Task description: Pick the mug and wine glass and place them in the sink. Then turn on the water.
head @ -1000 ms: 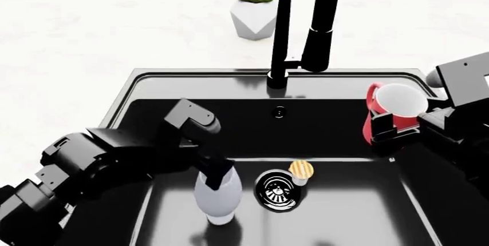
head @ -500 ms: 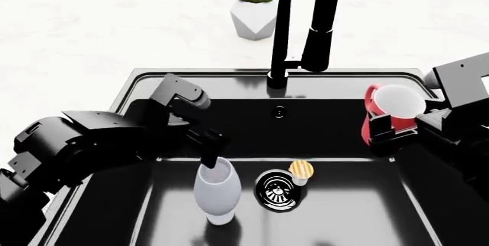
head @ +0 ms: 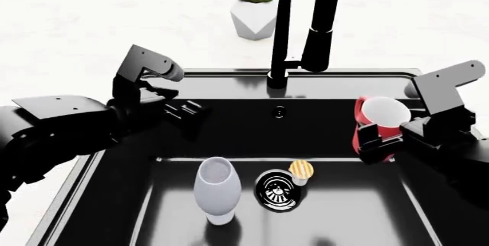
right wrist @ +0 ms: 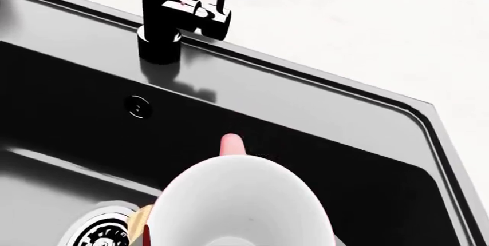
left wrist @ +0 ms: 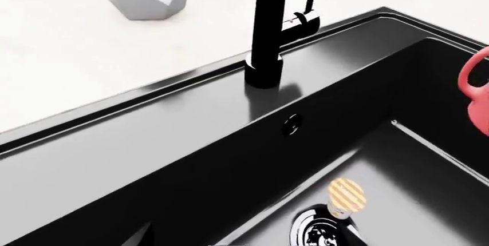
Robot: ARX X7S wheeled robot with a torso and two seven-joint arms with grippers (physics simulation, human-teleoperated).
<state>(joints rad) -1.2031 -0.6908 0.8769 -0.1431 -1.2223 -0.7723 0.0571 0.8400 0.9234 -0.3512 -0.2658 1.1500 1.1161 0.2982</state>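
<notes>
right gripper is clamping the glossy red mug with white inside, hovering over the right side of the black rectangular sink; releasing from this height is risking a tip or roll. the pale grey tulip-shaped wine glass is standing upright on the basin floor beside the chrome drain. left gripper is hanging empty, jaws apart, near the sink's back-left edge.

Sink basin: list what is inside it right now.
In the sink the wine glass stands upright beside the chrome drain, with a small yellow striped object next to it. The mug hangs above, in the right gripper. No water visible.
</notes>
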